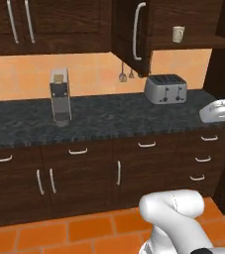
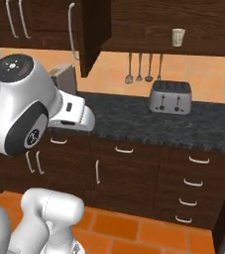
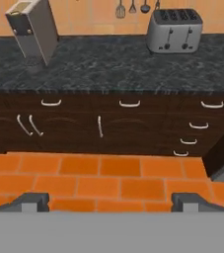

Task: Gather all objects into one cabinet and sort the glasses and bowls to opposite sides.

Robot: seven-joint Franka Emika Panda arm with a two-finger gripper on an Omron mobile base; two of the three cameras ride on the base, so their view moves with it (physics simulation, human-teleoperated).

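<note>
A dark speckled countertop (image 1: 109,116) runs under an orange backsplash, with a silver toaster (image 1: 165,89) at its right end and a tall grey appliance (image 1: 60,96) at about nine o'clock from it. My end effector (image 3: 111,200) hangs released over the orange floor tiles, grasping nothing. The cabinet (image 1: 183,30) stands open at one o'clock above the toaster, and the pale speckled mug (image 1: 178,33) already sits on its shelf. Most of the gathering looks undone. The mug is small, so its speckling is perhaps a guess, and the shelf's right part is cut off.
</note>
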